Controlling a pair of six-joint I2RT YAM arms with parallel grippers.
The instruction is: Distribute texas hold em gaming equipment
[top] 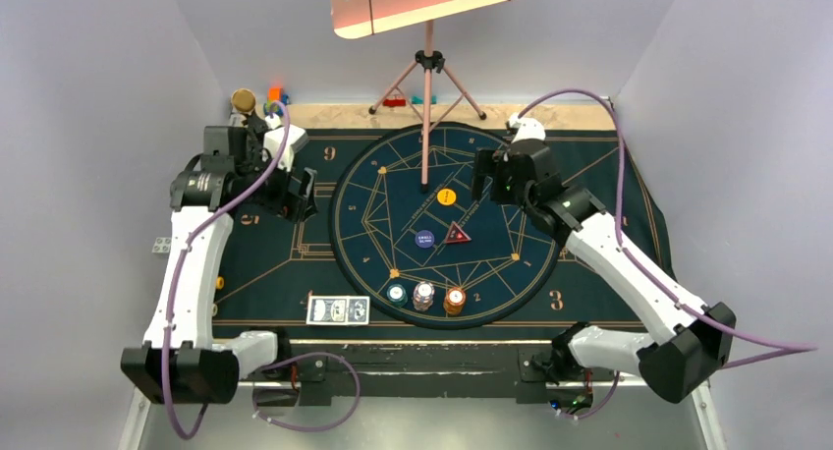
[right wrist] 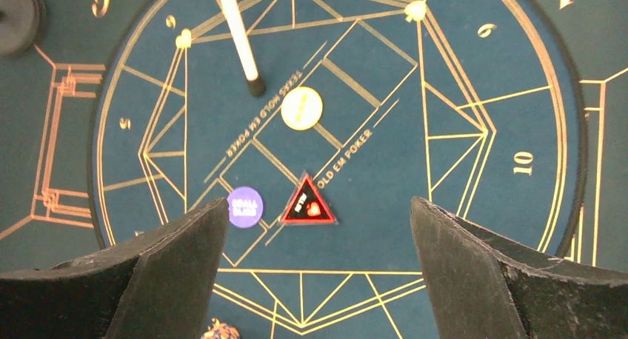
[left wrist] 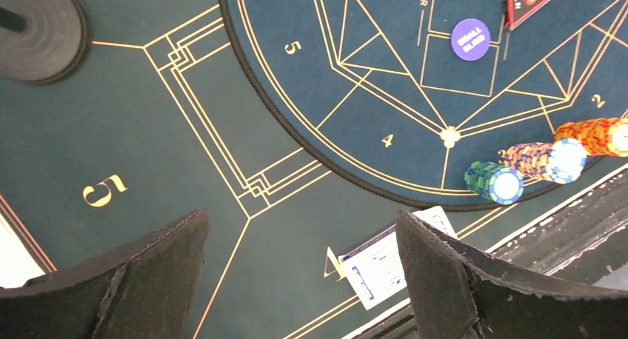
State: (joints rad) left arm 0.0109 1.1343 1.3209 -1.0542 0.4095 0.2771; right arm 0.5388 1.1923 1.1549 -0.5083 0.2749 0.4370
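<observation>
Your left gripper (top: 298, 196) hangs over the left side of the mat (top: 599, 165), arm reaching forward, fingers spread apart and empty. Your right gripper (top: 488, 178), likewise spread and empty, looks down on the yellow disc (right wrist: 301, 108), dark-blue disc (right wrist: 245, 206) and triangular marker (right wrist: 306, 203). The chip stacks (top: 424, 297) stand at the circle's near edge, with the playing cards (top: 338, 310) just left of them.

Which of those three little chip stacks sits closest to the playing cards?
The teal stack, leftmost of the row; the cards lie just to its left.
</observation>
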